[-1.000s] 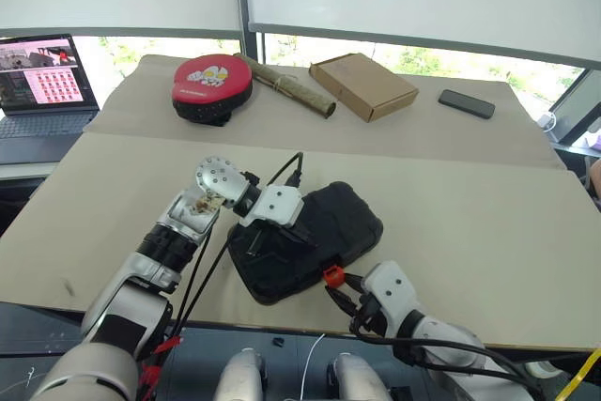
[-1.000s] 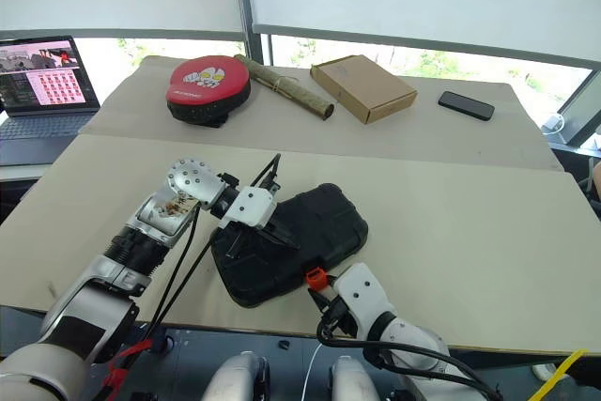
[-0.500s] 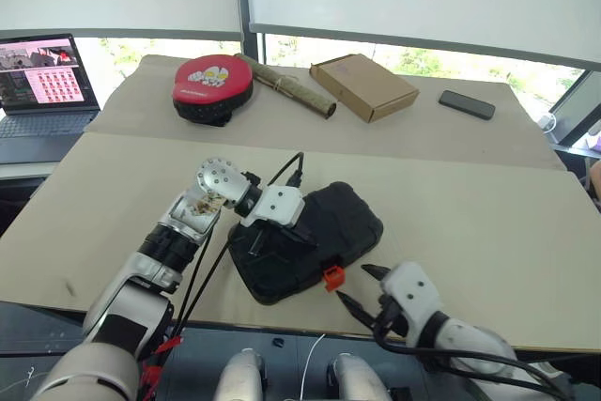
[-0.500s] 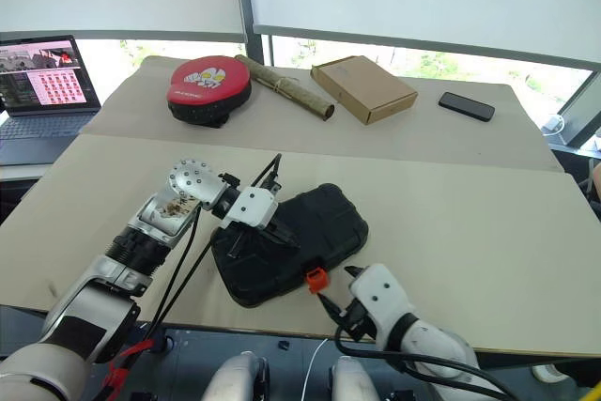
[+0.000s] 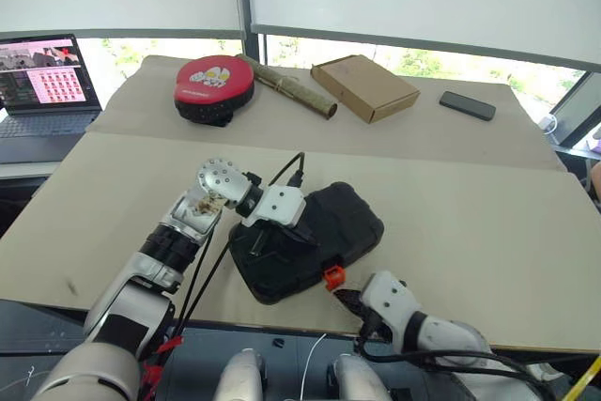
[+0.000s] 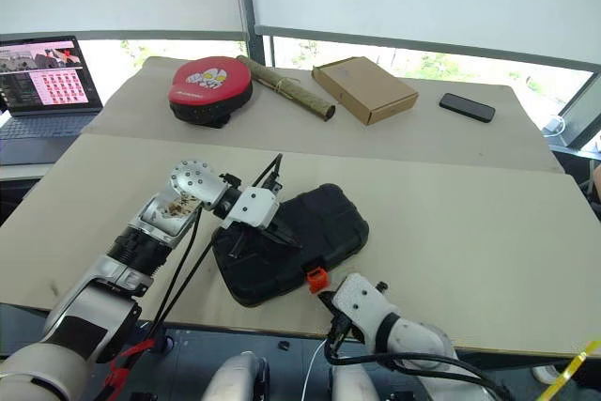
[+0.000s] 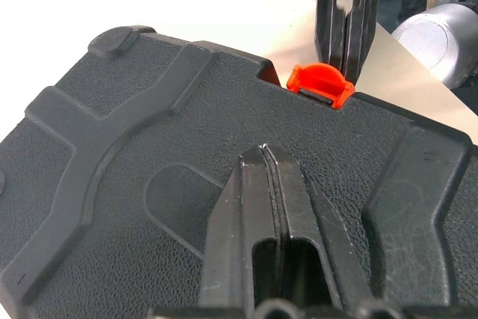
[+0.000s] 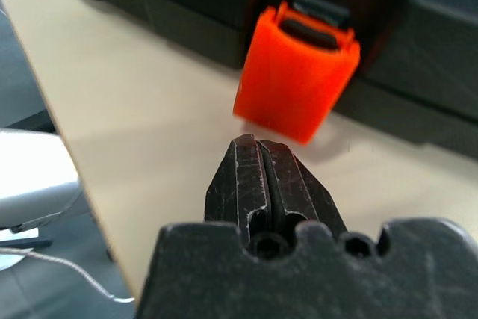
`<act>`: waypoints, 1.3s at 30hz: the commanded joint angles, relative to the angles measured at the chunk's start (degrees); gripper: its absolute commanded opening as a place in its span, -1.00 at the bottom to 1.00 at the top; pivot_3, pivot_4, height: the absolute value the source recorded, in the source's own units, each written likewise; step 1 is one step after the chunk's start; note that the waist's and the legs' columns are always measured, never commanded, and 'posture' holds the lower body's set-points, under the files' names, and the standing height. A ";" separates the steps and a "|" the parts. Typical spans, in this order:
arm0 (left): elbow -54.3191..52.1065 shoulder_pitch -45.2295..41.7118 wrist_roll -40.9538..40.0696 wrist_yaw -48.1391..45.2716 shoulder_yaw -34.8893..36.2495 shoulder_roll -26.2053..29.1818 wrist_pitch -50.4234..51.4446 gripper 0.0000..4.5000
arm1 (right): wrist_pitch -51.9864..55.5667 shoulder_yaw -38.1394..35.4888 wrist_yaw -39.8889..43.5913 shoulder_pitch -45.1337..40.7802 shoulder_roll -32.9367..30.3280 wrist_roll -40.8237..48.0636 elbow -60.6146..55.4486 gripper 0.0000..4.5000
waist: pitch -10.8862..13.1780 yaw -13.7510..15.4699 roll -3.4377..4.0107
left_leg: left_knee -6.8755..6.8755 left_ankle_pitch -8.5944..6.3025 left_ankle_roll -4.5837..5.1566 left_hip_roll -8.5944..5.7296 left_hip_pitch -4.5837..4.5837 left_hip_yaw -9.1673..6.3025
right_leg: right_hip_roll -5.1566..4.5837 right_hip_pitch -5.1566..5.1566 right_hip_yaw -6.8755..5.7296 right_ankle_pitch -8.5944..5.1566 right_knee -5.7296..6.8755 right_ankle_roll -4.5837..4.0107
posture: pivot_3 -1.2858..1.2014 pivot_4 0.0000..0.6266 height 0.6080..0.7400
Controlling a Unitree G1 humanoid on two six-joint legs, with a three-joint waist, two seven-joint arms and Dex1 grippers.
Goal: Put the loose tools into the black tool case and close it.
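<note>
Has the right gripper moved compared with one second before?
Yes. The right gripper, now shut, has dropped slightly below the orange latch of the black tool case.

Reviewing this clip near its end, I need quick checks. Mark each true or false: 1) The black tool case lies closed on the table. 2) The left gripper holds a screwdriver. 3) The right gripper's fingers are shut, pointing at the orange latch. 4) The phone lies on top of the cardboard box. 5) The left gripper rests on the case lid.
1) True: the black tool case lies closed.
2) False: the left gripper is shut and empty.
3) True: the right gripper is shut, just short of the orange latch.
4) False: the phone lies on the table beside the cardboard box.
5) True.
</note>
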 commanded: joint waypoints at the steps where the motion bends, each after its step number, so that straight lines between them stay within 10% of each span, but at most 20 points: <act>1: 1.86 1.25 4.68 -0.08 -3.34 0.37 0.76 -1.00 | -0.98 0.90 0.73 -2.15 0.39 -0.90 0.66 -0.99 | 0.00 0.02 0.00 | 0.00 0.00 0.00 0.00 0.00 0.00 | 0.00 0.00 0.00 0.00 0.00 0.00 | 0.03 -0.52 1.00; 39: 3.02 2.44 5.90 1.15 -4.11 -1.35 -1.62 -1.00 | 3.96 -7.24 4.40 -4.15 0.17 6.79 -9.17 -0.99 | -0.01 -0.33 -0.01 | 0.00 0.00 0.00 0.03 0.01 0.01 | 0.05 -0.02 0.01 0.22 0.07 0.26 | 0.03 -0.52 1.00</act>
